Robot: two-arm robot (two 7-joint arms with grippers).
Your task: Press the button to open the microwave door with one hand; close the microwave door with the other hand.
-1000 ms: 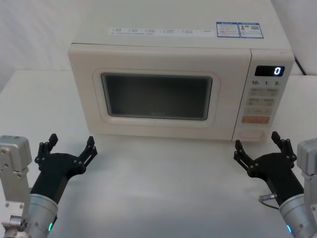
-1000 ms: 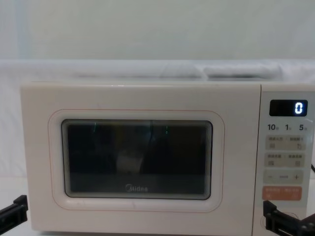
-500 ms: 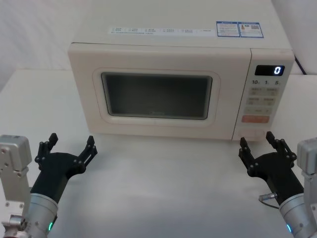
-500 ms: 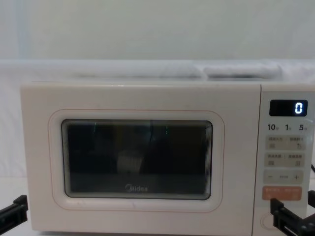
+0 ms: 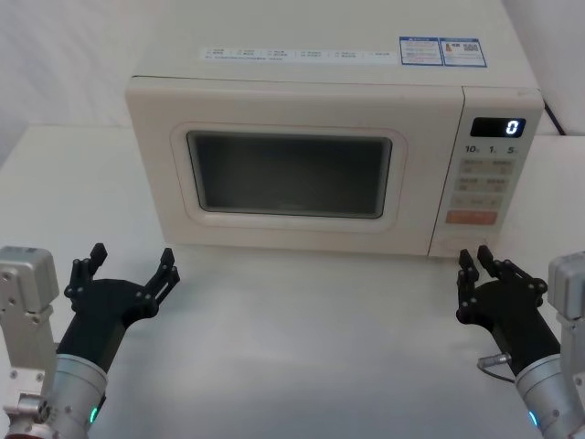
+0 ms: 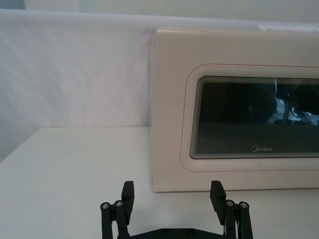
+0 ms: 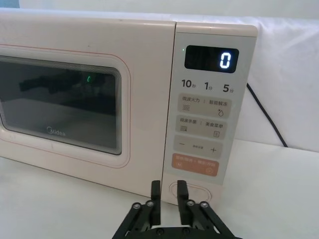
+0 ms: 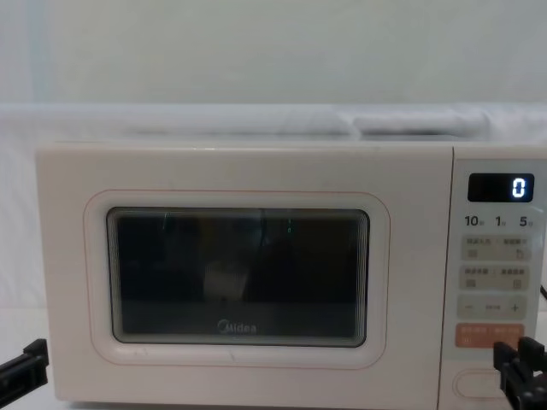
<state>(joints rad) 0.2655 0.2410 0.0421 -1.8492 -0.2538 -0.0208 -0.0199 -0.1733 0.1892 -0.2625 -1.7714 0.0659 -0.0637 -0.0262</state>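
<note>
Lining up for the press is where things stand, judging by the head view: the right claw (image 5: 473, 262) sits low on the worktop (image 5: 302, 320) just short of the microwave (image 5: 329, 165), its fingers drawn nearly together, while the left claw (image 5: 128, 270) idles spread wide, well left of the microwave door (image 5: 288, 174), which is shut.

Right wrist view: the button (image 7: 192, 191) is dead ahead, partly hidden behind the narrow-gapped fingertips (image 7: 156, 191), under the orange key (image 7: 195, 165). Next move probably just needs a straight push forward.

Chest view: the right claw (image 8: 520, 363) overlaps the button's (image 8: 479, 383) right end.
</note>
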